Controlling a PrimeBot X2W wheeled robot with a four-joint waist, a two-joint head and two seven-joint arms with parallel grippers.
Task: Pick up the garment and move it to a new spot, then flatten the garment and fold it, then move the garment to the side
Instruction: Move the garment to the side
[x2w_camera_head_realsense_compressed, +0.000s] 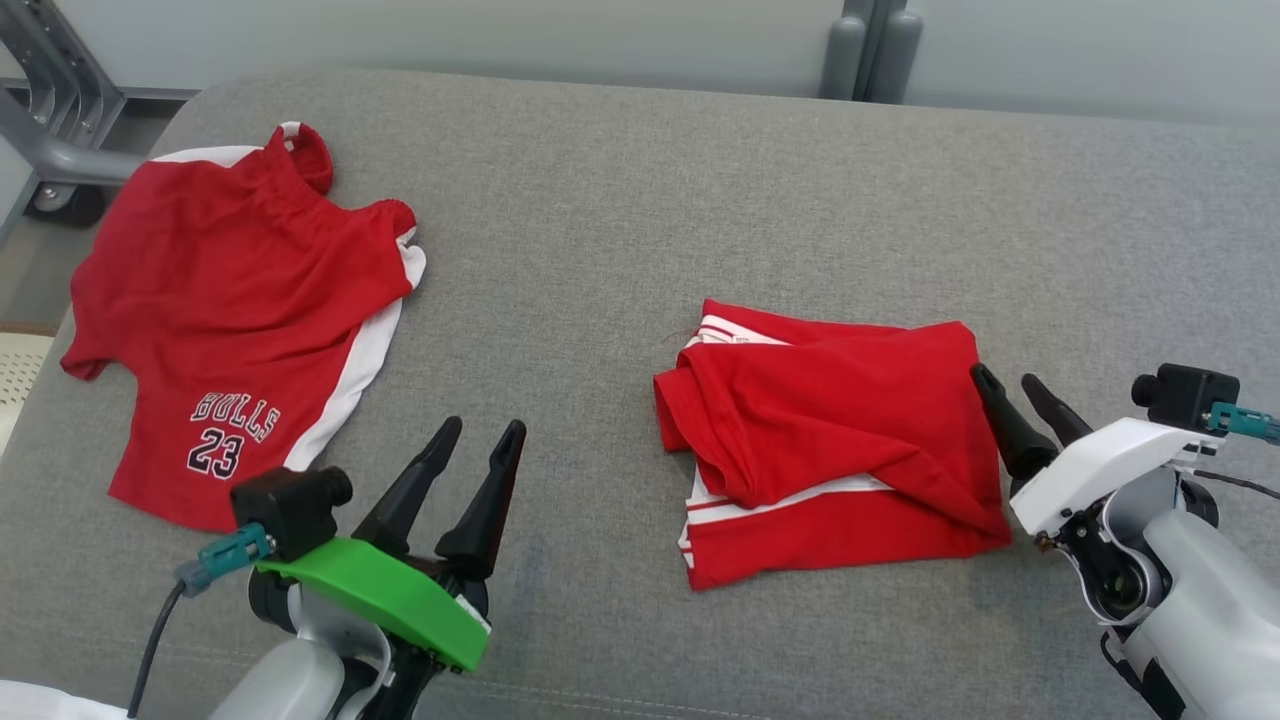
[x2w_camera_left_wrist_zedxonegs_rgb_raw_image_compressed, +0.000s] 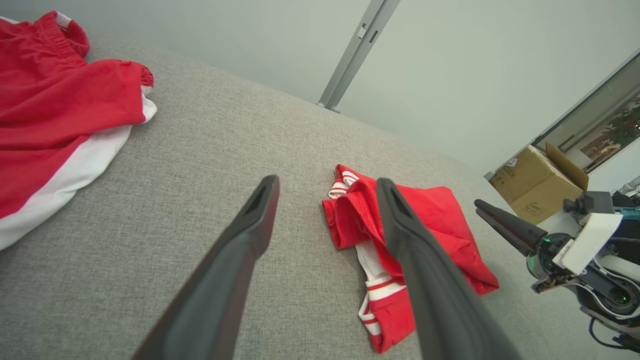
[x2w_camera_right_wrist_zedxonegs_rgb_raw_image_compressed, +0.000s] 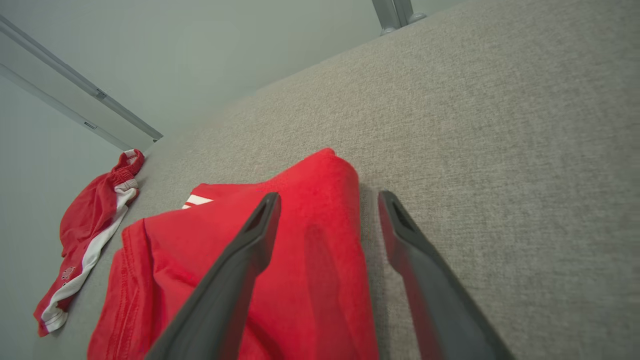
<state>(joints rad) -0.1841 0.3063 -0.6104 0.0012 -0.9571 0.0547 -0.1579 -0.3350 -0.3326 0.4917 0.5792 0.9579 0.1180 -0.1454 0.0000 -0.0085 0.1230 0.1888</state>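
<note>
Left hand sits nearest, lower left. Its fingers are spread, it is empty, and it is raised off the grey fabric surface and aimed up-surface between the two red items. Right hand is lower right, also released and holding nothing. Its tips are just beside the right edge of the folded garment. In the right wrist view the fingers straddle that edge, one over cloth and one over bare fabric. I can't tell if they touch it.

The garment lies mid-surface in a rough rectangle with white trim showing. The pick-up, flatten and fold look done, though the fold is a bit lumpy. The move to the side is probably what's left. The right hand looks posed to grasp or push that edge.

Further off, far left, the Bulls shorts lie spread out and unfolded, well apart from the garment.
</note>
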